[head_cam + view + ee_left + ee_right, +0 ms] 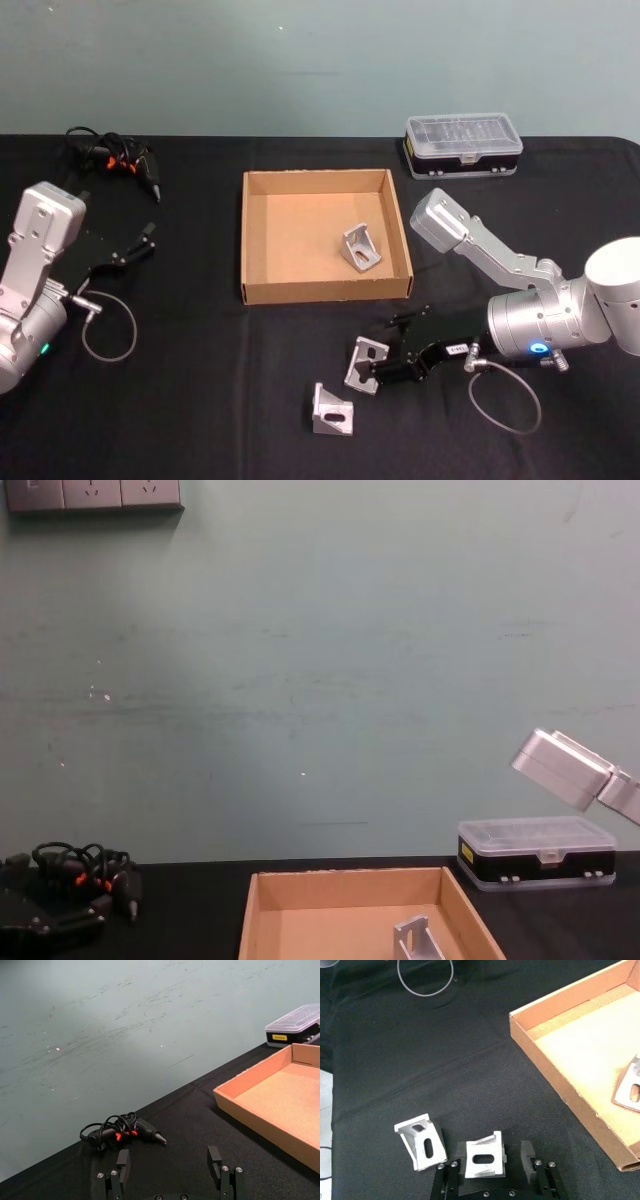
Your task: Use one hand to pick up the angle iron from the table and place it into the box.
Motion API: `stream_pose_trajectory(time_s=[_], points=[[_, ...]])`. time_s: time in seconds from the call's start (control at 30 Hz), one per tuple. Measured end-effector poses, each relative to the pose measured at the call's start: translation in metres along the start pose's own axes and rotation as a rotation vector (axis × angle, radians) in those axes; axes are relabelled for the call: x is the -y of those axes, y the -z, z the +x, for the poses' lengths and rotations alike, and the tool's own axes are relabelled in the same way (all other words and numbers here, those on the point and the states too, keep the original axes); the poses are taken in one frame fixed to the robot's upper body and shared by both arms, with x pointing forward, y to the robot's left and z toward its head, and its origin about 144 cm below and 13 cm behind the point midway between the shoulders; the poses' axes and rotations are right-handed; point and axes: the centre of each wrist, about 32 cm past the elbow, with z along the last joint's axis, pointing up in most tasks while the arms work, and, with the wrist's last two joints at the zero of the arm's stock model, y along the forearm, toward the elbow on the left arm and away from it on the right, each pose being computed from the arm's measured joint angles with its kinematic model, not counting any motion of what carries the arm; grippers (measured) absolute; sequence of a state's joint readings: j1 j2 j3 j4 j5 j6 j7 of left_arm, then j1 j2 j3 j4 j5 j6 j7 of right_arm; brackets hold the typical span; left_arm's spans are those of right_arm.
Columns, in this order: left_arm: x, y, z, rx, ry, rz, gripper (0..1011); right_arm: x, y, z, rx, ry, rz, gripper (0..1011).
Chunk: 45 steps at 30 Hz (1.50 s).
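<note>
On the black table [200, 400], my right gripper [388, 350] stands open around a silver angle iron [365, 366]. In the right wrist view the angle iron [482, 1159] sits between the fingers [527, 1156], with a small gap on one side. A second angle iron [332, 410] [422, 1141] lies just beside it, nearer the front edge. The tan cardboard box [260, 235] sits mid-table with a third angle iron [361, 247] [420, 940] inside. My left gripper [135, 245] [169, 1160] rests open and empty at the far left.
A clear-lidded plastic case [463, 145] stands behind the box to the right. A black tool wrapped in cable [115, 158] lies at the back left. Cable loops hang by each wrist [505, 400].
</note>
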<state>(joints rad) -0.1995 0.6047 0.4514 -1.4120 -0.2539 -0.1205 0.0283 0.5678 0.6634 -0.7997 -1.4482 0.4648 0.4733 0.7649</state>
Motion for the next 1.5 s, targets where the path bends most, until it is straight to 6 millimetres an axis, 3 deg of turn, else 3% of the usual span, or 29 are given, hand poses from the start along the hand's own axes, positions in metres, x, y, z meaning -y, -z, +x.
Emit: stream_pose_trajectory(time_s=[0.37,0.43,0.53,0.7,0.9,1.23,1.5], points=[[0.000,0.000,0.000,0.000,0.000,0.000,1011,-0.001,0.001,0.000,0.000,0.001,-0.003,390],[0.000,0.000,0.000,0.000,0.000,0.000,1011,-0.001,0.001,0.000,0.000,0.002,-0.004,278],[0.000,0.000,0.000,0.000,0.000,0.000,1011,-0.002,0.002,-0.001,0.000,0.006,-0.004,188],[0.000,0.000,0.000,0.000,0.000,0.000,1011,-0.002,0.002,-0.003,0.005,0.013,-0.003,80],[0.000,0.000,0.000,0.000,0.000,0.000,1011,0.002,-0.004,-0.006,0.022,0.033,0.017,80],[0.000,0.000,0.000,0.000,0.000,0.000,1011,0.015,-0.029,-0.009,0.083,0.113,0.108,80],[0.000,0.000,0.000,0.000,0.000,0.000,1011,0.001,-0.051,0.011,0.119,0.168,0.183,80]])
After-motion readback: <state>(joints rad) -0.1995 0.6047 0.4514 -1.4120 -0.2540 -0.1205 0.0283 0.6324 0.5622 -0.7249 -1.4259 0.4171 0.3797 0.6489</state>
